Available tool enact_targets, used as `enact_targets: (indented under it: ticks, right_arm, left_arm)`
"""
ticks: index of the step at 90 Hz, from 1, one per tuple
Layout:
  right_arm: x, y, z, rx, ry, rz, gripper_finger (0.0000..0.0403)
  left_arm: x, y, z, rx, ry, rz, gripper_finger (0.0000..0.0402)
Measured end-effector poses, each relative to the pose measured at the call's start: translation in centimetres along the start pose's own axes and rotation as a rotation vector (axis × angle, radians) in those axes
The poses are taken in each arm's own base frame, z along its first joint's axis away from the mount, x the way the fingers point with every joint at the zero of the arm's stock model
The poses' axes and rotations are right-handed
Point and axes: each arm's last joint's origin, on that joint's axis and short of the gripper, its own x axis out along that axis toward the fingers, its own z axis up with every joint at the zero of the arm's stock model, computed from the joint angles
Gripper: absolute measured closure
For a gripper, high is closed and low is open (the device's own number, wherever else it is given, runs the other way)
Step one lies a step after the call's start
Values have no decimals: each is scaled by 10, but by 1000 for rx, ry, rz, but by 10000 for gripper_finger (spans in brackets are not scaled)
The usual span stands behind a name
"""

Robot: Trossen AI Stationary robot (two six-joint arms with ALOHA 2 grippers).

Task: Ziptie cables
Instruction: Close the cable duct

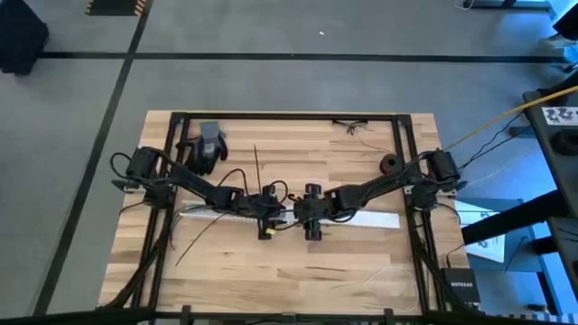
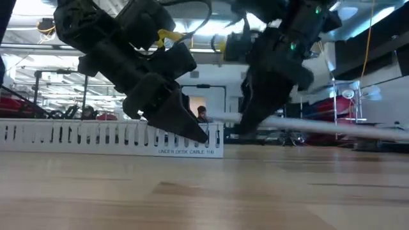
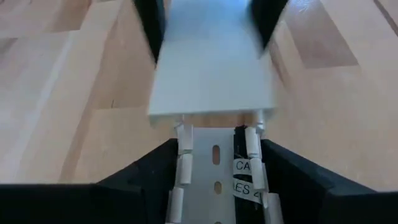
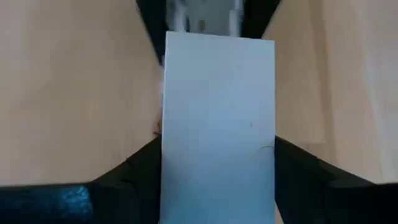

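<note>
The white slotted tray (image 1: 212,213) is gripped by the left gripper (image 1: 267,206), and its flat lid (image 1: 375,218) by the right gripper (image 1: 310,213). Both lie in 1 line from left to right. The cables (image 1: 203,227) are nearer the left arm.

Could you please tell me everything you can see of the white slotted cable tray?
The white slotted cable tray looks like plastic: a long channel with comb-like side teeth, oval holes along its floor and printing that reads UNDER DESK CABLE. It lies flat on the wooden table. The left gripper clamps one end across its width, where the flat white cover meets it.
</note>
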Motion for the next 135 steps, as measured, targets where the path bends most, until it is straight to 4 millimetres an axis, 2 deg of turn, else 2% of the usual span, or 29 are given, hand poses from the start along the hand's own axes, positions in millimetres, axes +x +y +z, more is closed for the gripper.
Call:
enact_targets:
  ticks: [20, 74, 98, 108, 124, 135]
  right_arm:
    - [-1, 1, -1, 20, 12, 4, 178]
    - [27, -2, -4, 25, 23, -32, 178]
    - [27, -2, -3, 25, 7, -45, 178]
    - [29, -2, -4, 24, 13, -44, 178]
    - [29, -1, -3, 20, 3, -31, 178]
    - [30, -1, -2, 18, 0, -23, 178]
  left_arm:
    - [0, 0, 0, 0, 1, 3, 191]
    - [0, 0, 0, -9, -6, 0, 191]
    - [0, 0, 0, -10, -8, 3, 190]
    - [0, 0, 0, -27, -7, 3, 171]
    - [-1, 1, 1, -43, -3, -3, 120]
    - [-9, 1, 10, -17, -38, -6, 100]
